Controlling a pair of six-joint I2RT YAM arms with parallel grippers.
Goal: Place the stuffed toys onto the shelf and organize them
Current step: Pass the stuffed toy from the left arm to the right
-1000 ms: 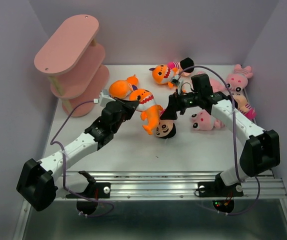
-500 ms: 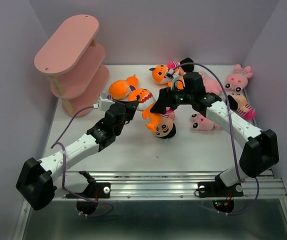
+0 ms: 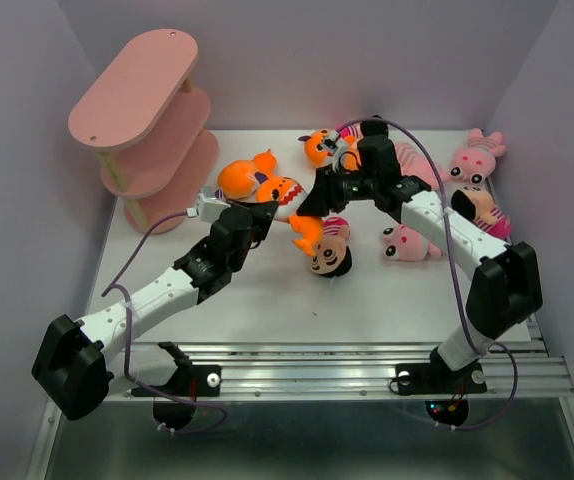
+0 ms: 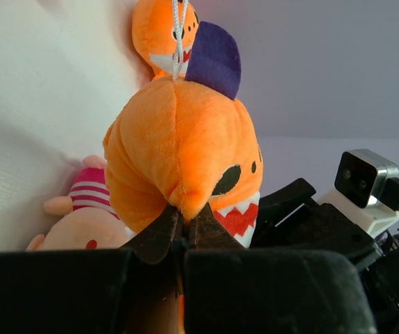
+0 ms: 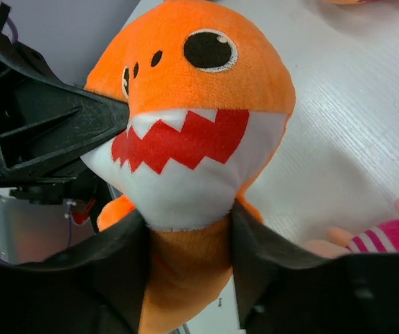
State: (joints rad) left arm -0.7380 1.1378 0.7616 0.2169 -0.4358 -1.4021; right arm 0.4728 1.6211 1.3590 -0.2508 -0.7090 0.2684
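Note:
An orange toothy shark toy (image 3: 283, 191) (image 5: 192, 118) hangs well above the table between both arms. My left gripper (image 3: 267, 208) (image 4: 183, 219) is shut on a fold of its orange plush from behind. My right gripper (image 3: 314, 205) (image 5: 189, 243) has both fingers pressed against the shark's body just under its white jaw. The pink three-tier shelf (image 3: 137, 110) stands at the back left, apart from both grippers. A black-haired doll (image 3: 329, 256) lies just below the shark's tail.
A second orange shark (image 3: 240, 177) (image 4: 159, 35) lies behind the held one. A third (image 3: 319, 147) and a doll (image 3: 369, 128) lie at the back. Pink striped animals (image 3: 478, 156) (image 3: 405, 243) and another doll (image 3: 479, 207) lie to the right.
My right gripper has moved left onto the shark and its jaws have come in against the toy's body. The left gripper keeps its hold, and the shark has shifted slightly toward the back.

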